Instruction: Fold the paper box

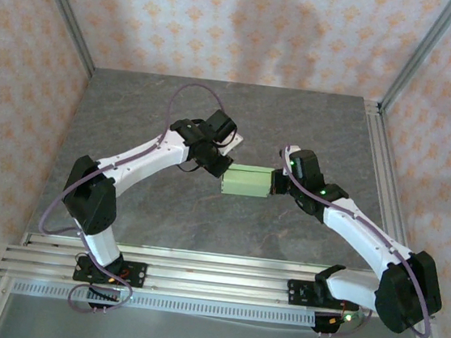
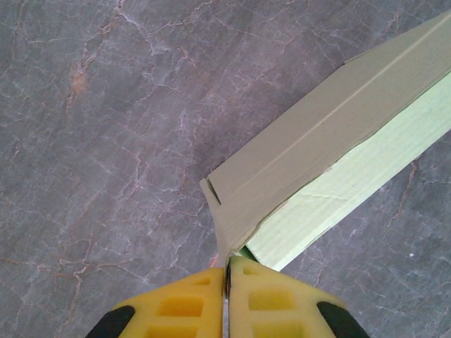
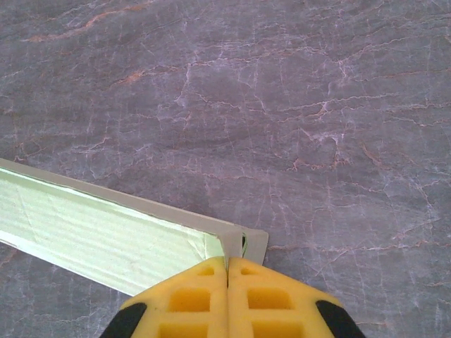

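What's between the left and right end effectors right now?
The paper box spans the gap in the top view, left end effector and right end effector each pinching one end.

The top view looks down from high behind the near edge onto the whole tabletop [image 1: 215, 119]. Both wrist views hover close above that tabletop, each facing one end of the paper box [image 1: 247, 181].

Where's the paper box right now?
Top view: the paper box is near the middle of the table, the left gripper pinching its left end and the right gripper its right end.
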